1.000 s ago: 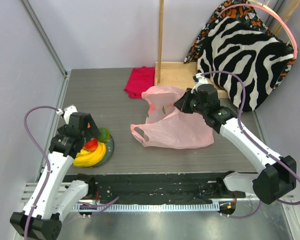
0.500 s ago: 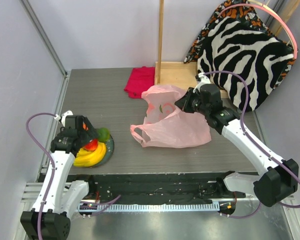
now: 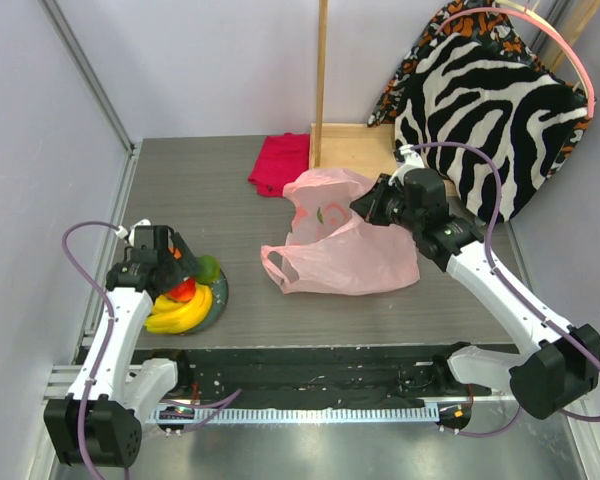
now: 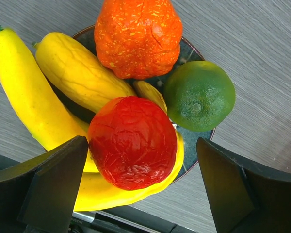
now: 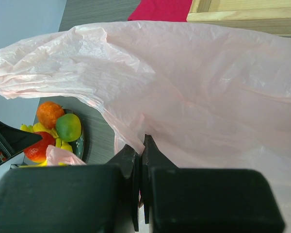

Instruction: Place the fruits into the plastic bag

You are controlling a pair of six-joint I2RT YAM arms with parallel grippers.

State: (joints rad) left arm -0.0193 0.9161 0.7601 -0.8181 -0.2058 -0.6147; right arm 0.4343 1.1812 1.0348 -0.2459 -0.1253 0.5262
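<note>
Crinkly translucent bag slumps mid-table, its film pinched in the closed right gripper. At 8 o'clock, a round glazed plate holds bumpy bananas, orange fruit, green fruit and wrinkled red fruit. The left gripper gapes around the red fruit.

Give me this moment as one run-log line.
left end effector open above red fruit | right end effector shut on plastic bag | fruits all on plate, none bagged
</note>
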